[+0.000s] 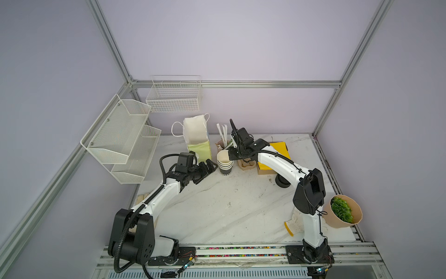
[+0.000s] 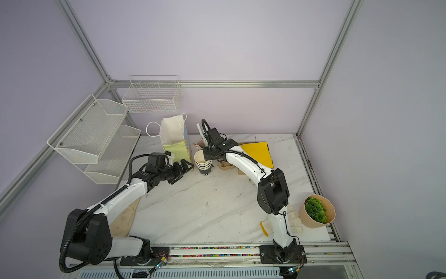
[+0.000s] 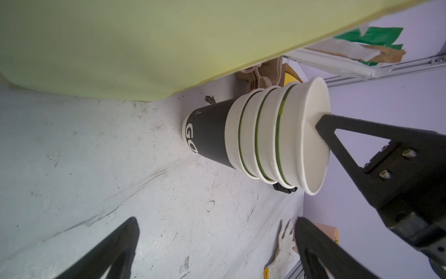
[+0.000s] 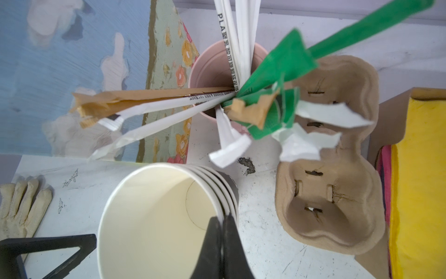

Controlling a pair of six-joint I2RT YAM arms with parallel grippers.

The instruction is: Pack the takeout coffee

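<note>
Now, right hand pinched on the rim of the top cup, we should lift straight and steady the stack with the wide-open left hand

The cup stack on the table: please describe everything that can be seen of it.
The stack is four nested paper cups, upright on the table near the bag. The bottom cup is black with white letters; pale bands under the rims show thin green lines between them. The top cup is cream inside and empty. The right pincer is closed on its rim; the open left pincer is near, not touching.
</note>
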